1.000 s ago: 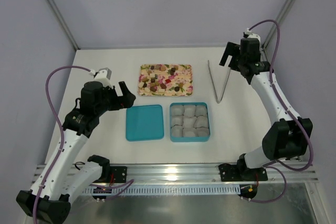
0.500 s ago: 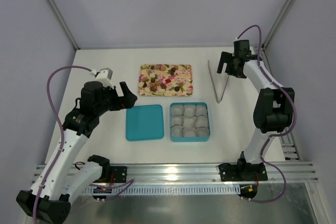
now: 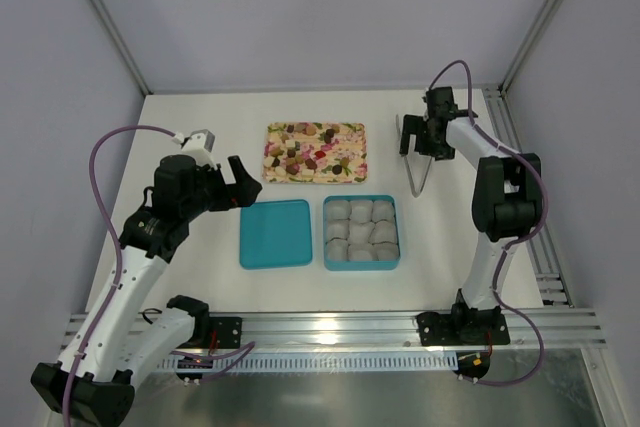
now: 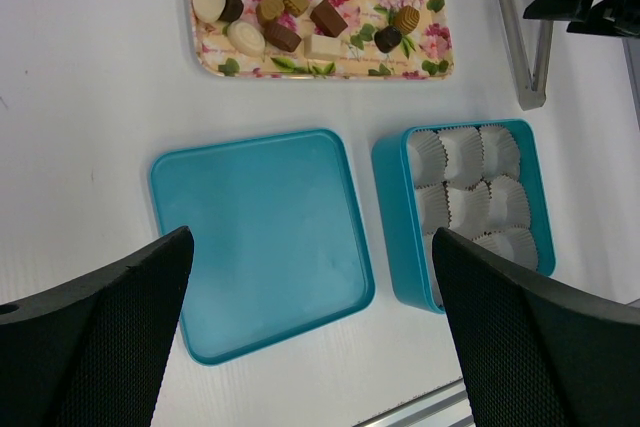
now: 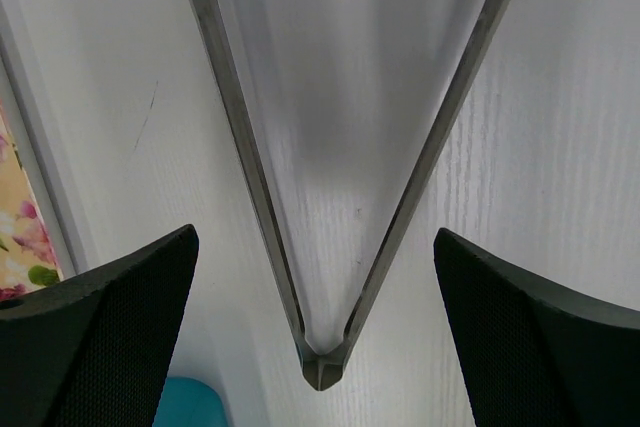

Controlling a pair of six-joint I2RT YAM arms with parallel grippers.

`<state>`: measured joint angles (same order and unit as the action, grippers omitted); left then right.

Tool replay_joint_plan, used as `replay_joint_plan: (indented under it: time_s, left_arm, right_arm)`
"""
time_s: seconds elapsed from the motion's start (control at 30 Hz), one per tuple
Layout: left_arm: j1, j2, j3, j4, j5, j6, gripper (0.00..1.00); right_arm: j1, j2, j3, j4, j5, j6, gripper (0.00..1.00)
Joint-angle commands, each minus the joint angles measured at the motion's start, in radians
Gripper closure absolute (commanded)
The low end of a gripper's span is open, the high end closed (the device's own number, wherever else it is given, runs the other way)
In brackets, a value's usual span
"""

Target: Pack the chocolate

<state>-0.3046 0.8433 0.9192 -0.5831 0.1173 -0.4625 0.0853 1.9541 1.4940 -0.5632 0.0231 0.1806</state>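
The chocolate [image 3: 312, 151] is several small brown, cream and red pieces [image 4: 283, 9] lying on a flowered tray [image 3: 350, 133] at the table's middle back. My left gripper [image 3: 238, 183] hangs open above the table, left of the tray; in the left wrist view its fingers [image 4: 100, 317] frame the teal lid [image 4: 262, 237], and nothing is between them. My right gripper [image 3: 419, 139] stands open just over metal tongs [image 3: 420, 165]; the tongs' hinge [image 5: 320, 367] lies between its fingers [image 5: 110, 327], untouched.
An open teal box [image 3: 327, 237] holding white crinkled paper cups [image 4: 468, 192] sits in front of the tray, its lid [image 3: 275, 233] flat to the left. The tray's edge [image 5: 20, 237] and a box corner [image 5: 190, 409] show beside the tongs.
The right arm has swung in from the back right corner, leftward and down, until its gripper is over the tongs. The left arm has not moved.
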Motion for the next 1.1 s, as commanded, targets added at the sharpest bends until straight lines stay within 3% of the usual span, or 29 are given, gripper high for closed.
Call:
replay_joint_plan:
  time_s: [0.0,0.43,1.07]
  left_arm:
    - [0.004,0.0,0.0,0.035,0.01,0.007,0.0]
    - [0.004,0.011,-0.002,0.034,0.001,0.007,0.0]
    - [0.004,0.014,-0.002,0.029,-0.015,0.005,0.0]
  right_arm:
    - [0.016,0.034,0.009,-0.001,0.02,-0.017,0.0]
    - [0.018,0.092,0.022,-0.017,0.023,-0.001,0.02]
    - [0.019,0.137,0.054,-0.049,0.041,0.013,0.26]
